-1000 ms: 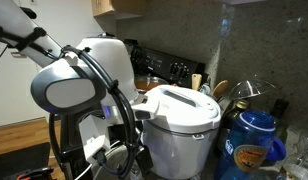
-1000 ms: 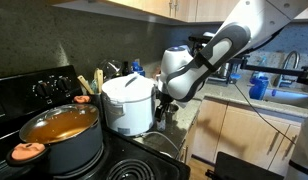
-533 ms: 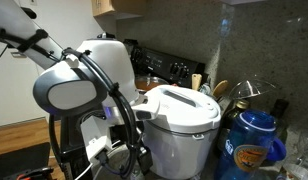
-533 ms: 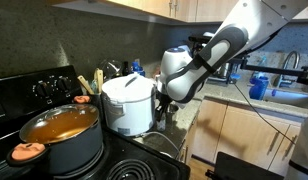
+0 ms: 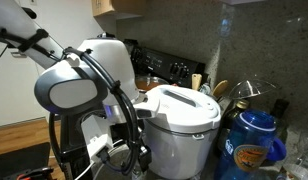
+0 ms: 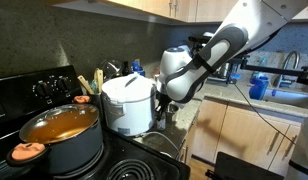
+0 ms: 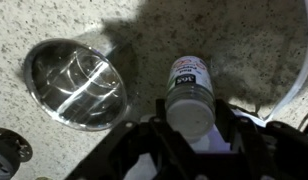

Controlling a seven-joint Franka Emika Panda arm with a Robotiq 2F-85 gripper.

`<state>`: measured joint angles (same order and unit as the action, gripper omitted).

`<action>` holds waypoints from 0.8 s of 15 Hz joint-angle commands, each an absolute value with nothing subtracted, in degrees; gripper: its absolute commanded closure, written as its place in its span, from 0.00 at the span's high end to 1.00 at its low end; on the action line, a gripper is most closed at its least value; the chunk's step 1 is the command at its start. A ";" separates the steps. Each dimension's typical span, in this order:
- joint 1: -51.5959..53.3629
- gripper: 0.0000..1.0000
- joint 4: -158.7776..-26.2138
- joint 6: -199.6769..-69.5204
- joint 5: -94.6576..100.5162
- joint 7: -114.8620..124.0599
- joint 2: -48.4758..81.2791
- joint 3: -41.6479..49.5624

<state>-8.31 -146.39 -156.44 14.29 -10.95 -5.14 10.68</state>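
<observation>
Wrist view: gripper (image 7: 194, 126) was closed onto the small grey-capped bottle (image 7: 191, 90), one finger on each side of it at lower centre of frame. The jaws were pinched in as far as the bottle allowed. The bottle sat on the speckled countertop (image 7: 244, 40), its cap towards the camera. I couldn't tell whether it stood upright or leaned.

- The steel cup (image 7: 74, 85) was at upper left, near the bottle but apart from it.
- A white cable (image 7: 300, 92) ran down the right edge.
- In both exterior views the arm was low beside the white rice cooker (image 5: 182, 125) (image 6: 129, 103), and the second showed the fingers at the bottle.

Risks, as I judge them:
- The bottle is round and smooth and looked gripped near the cap. It could twist or slide out if lifted fast.
- A sideways swing could clip the steel cup and knock it over.
- The arm was tight against the rice cooker, so a wide move could bump it.
- The cable could snag a finger.
</observation>
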 commanded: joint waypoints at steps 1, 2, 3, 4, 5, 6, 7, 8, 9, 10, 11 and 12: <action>-8.05 0.26 -145.22 -153.08 12.16 -12.14 -5.81 9.78; -7.91 0.26 -144.77 -150.55 11.98 -11.67 -6.93 9.48; -7.82 0.26 -144.33 -148.32 11.73 -11.25 -7.66 9.18; -7.77 0.26 -143.73 -145.40 11.81 -10.75 -8.70 8.79; -7.72 0.26 -143.00 -142.73 11.83 -10.45 -9.45 8.47; -7.75 0.26 -142.27 -140.46 12.45 -9.57 -10.09 8.13; -7.58 0.26 -141.54 -138.28 12.45 -9.68 -10.92 7.87; -7.61 0.26 -140.86 -136.22 12.91 -9.23 -11.92 7.53; -7.76 0.26 -140.10 -134.47 13.52 -8.46 -12.68 7.18; -7.83 0.26 -139.41 -132.92 13.71 -8.11 -13.33 6.98; -8.02 0.26 -138.76 -131.89 14.21 -7.12 -13.92 6.78; -8.10 0.26 -138.23 -130.81 14.32 -6.55 -14.37 6.68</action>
<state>-7.72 -139.80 -135.04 12.98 -9.28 -11.92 7.57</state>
